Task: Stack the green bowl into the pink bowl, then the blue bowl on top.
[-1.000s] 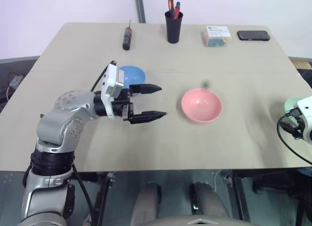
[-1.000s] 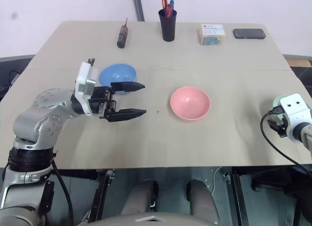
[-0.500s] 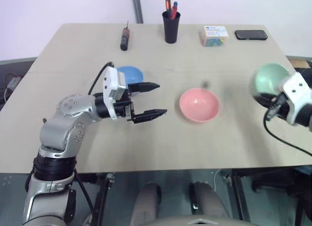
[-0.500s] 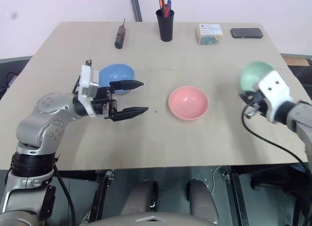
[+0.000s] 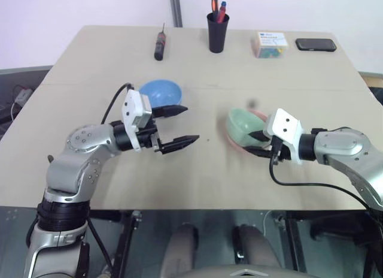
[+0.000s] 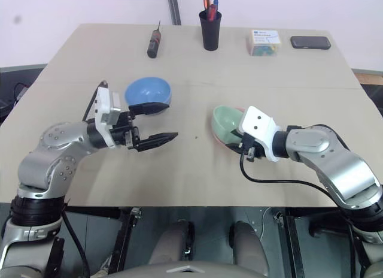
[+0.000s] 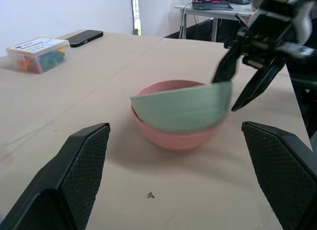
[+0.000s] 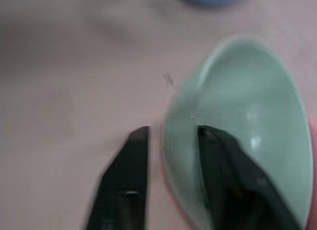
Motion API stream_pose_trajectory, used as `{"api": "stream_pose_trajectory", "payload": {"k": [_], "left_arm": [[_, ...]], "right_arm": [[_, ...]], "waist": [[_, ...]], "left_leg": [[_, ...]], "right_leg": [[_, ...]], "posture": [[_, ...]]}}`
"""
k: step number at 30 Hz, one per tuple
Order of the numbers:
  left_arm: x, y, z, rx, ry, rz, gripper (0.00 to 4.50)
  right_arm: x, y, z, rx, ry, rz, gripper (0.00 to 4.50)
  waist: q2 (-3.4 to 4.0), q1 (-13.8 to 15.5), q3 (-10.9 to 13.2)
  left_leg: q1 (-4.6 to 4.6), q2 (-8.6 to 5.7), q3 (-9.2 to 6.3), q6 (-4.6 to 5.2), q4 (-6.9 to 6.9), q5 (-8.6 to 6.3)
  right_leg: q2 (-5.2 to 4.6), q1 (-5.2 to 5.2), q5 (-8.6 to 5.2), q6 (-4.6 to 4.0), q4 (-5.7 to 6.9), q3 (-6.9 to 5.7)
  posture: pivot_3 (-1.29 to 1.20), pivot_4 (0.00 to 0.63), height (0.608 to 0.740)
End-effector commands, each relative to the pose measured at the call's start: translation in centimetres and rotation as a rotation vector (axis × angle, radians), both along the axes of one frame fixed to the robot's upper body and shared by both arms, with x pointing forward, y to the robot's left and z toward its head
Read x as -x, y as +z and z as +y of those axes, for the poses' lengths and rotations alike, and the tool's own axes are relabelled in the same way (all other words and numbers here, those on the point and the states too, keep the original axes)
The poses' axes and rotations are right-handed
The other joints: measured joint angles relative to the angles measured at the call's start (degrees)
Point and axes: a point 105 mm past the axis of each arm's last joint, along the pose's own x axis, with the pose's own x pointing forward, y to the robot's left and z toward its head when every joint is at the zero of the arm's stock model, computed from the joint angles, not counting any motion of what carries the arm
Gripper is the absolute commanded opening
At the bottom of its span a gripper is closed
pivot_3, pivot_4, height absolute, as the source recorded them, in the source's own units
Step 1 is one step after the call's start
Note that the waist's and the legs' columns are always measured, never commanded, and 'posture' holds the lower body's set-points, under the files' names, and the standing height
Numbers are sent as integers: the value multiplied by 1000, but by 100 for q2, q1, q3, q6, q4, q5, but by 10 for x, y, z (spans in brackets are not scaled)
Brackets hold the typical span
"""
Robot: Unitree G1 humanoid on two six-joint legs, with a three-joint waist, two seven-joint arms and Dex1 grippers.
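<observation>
The green bowl (image 6: 229, 122) sits tilted inside the pink bowl (image 7: 173, 138) near the counter's (image 5: 90, 56) middle. The right tool (image 8: 168, 136) straddles its rim, fingers parted. The left tool (image 5: 182, 123) hangs wide open, empty, beside the blue bowl (image 5: 160, 93).

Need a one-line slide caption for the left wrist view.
Green bowl sits tilted in the pink bowl, right hand straddling its rim with parted fingers; left hand open in front.
</observation>
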Motion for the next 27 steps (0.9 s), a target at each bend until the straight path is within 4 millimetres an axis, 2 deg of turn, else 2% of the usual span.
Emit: {"api": "stream_pose_trajectory", "payload": {"k": [1,3,6,12,18,22,27], "left_arm": [[7,11,0,-14,0,-63,4500],[5,11,2,-24,16,-71,4500],[3,10,5,-32,34,-77,4500],[-4,8,5,-38,62,-90,4500],[-5,10,4,-37,58,-94,4500],[-5,12,4,-39,60,-100,4500],[-6,12,7,-45,75,-99,4500]], "right_arm": [[-1,13,3,3,36,-66,3553],[-2,26,5,-30,30,-100,4480],[-3,40,8,-103,4,-148,4480],[-9,51,7,-185,-75,-214,4480],[-19,30,28,-192,-57,-193,4480],[-34,14,28,-126,-100,-238,4480],[-33,22,27,-147,-93,-269,4480]], "waist": [[0,-29,0],[0,-47,0],[0,-42,0],[0,-30,0],[0,-44,0],[0,-43,0],[0,-39,0]], "left_leg": [[0,0,-1,0,0,0],[3,0,-1,0,0,0],[5,1,-1,0,0,0],[2,0,0,0,1,0],[4,1,1,0,0,0],[3,0,5,0,0,0],[1,0,4,-1,0,0]], "right_leg": [[0,0,0,0,2,0],[1,0,0,0,5,4],[2,-1,0,0,11,4],[1,-1,0,0,10,4],[3,-2,0,0,12,3],[3,-4,0,0,13,6],[2,-5,0,0,12,4]], "posture": [[0,150,740],[0,150,740],[0,150,740],[0,150,740],[0,150,740],[0,150,740],[0,150,740]]}}
